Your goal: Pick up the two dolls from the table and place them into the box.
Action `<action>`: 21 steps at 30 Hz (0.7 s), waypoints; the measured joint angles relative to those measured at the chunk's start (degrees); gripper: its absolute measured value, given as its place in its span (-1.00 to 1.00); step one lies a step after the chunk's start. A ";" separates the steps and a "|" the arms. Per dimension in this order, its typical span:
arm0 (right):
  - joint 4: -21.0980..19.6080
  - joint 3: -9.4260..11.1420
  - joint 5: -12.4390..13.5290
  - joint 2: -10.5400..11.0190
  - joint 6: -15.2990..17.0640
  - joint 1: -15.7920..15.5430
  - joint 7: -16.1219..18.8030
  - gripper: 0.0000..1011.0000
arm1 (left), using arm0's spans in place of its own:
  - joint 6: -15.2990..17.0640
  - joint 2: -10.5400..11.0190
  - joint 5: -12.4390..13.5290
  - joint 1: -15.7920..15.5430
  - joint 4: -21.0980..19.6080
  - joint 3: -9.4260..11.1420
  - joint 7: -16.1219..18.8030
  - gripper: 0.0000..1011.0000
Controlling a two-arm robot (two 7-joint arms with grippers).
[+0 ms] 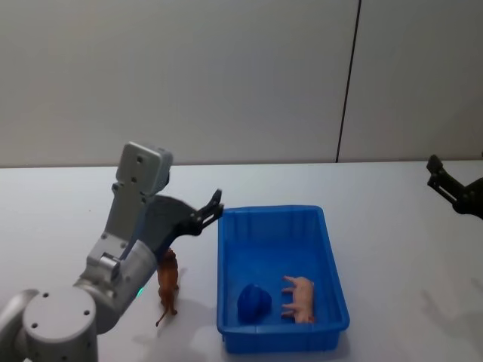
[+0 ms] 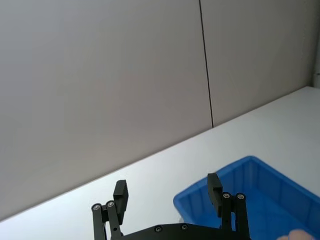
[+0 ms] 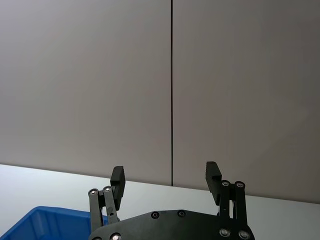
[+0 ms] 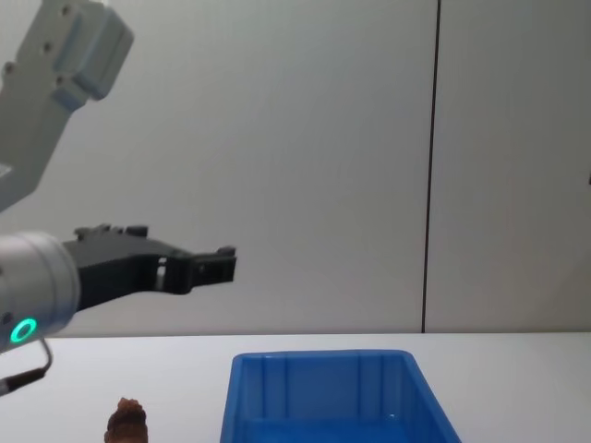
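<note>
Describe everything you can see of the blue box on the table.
The box is a rectangular bright blue bin, plastic by its look, with a thick rim and ribbed inner walls. It sits upright and open-topped on the white table. Inside, near its front end, rest a rounded blue doll and a pink pig figure. A brown doll stands on the table just left of it, apart. The left gripper, open, hangs above its far left corner without touching.
</note>
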 joint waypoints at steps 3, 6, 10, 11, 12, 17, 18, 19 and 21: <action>-0.09 0.04 -0.02 0.05 -0.07 -0.12 -0.15 0.98 | 2.86 0.81 -1.61 0.90 -1.55 -0.48 1.18 0.99; -0.16 0.06 -0.04 0.07 -0.11 -0.19 -0.25 0.98 | 5.71 1.48 -3.16 1.72 -2.86 -0.91 2.19 0.98; -0.25 0.08 -0.07 0.11 -0.16 -0.31 -0.42 0.98 | 8.44 2.13 -4.58 2.45 -4.11 -1.33 2.97 0.98; -0.26 0.08 -0.07 0.11 -0.17 -0.32 -0.43 0.98 | 9.91 2.40 -5.38 2.79 -4.62 -1.51 3.29 0.98; -0.29 0.09 -0.07 0.12 -0.18 -0.34 -0.47 0.98 | 11.26 2.70 -6.05 3.15 -5.17 -1.71 3.56 0.98; -0.33 0.11 -0.08 0.15 -0.20 -0.39 -0.56 0.98 | 15.42 3.44 -8.03 3.96 -6.42 -2.22 4.02 0.98; -0.34 0.12 -0.07 0.15 -0.21 -0.40 -0.57 0.98 | 16.30 3.55 -8.41 4.07 -6.59 -2.30 4.05 0.98; -0.35 0.13 -0.07 0.15 -0.22 -0.42 -0.59 0.98 | 17.59 3.78 -8.95 4.29 -6.88 -2.42 4.07 0.99; -0.35 0.13 -0.07 0.16 -0.23 -0.43 -0.60 0.98 | 19.56 4.13 -9.78 4.61 -7.30 -2.62 4.07 0.98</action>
